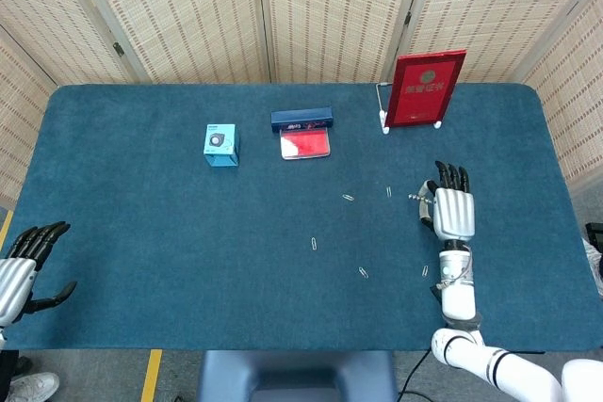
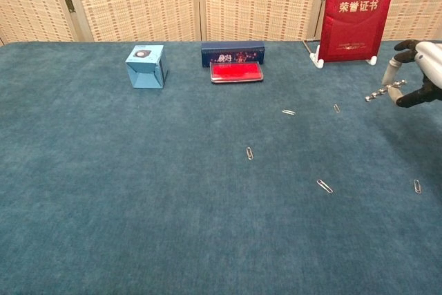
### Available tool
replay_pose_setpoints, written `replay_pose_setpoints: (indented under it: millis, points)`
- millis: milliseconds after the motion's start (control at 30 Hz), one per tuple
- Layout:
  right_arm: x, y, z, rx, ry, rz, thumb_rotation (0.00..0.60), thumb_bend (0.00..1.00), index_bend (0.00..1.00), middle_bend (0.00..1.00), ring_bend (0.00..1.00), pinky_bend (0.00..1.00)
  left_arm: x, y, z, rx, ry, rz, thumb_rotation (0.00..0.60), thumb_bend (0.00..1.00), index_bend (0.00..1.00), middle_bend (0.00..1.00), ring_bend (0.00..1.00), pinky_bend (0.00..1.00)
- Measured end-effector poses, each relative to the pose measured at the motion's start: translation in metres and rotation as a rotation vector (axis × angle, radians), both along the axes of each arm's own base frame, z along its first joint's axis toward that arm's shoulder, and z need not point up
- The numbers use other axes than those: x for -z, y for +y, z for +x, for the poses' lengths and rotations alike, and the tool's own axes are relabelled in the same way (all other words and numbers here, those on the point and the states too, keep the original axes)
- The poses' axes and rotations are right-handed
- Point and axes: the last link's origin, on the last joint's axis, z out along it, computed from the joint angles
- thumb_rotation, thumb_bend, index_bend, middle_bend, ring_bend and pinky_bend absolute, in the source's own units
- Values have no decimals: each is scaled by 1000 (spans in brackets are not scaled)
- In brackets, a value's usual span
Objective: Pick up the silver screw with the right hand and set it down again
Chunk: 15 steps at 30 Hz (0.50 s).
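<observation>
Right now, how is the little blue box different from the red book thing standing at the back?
The blue box is a small light blue cube sitting flat on the table; the red certificate is much taller, thin and flat, propped upright in a white stand. The box has a dark round mark on top; the certificate carries gold writing. Both rest untouched on the blue cloth.

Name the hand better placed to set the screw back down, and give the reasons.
The right hand. It already pinches the screw above the table, so it only has to lower and let go. The left hand hangs at the table's far left edge, holding nothing.
</observation>
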Motion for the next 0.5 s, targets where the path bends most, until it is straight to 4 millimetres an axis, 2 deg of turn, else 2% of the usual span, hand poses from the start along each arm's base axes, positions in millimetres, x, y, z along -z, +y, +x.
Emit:
replay_pose_setpoints:
  millis: [200, 500]
  points:
    - [10, -21, 9, 2, 24, 28, 600, 498, 753, 128, 72, 0, -1, 0, 0, 2, -10, 0, 600, 358, 0, 104, 97, 47]
    - [24, -36, 13, 18, 29, 54, 600, 499, 753, 128, 73, 0, -5, -1, -1, 2, -21, 8, 600, 358, 0, 104, 96, 47]
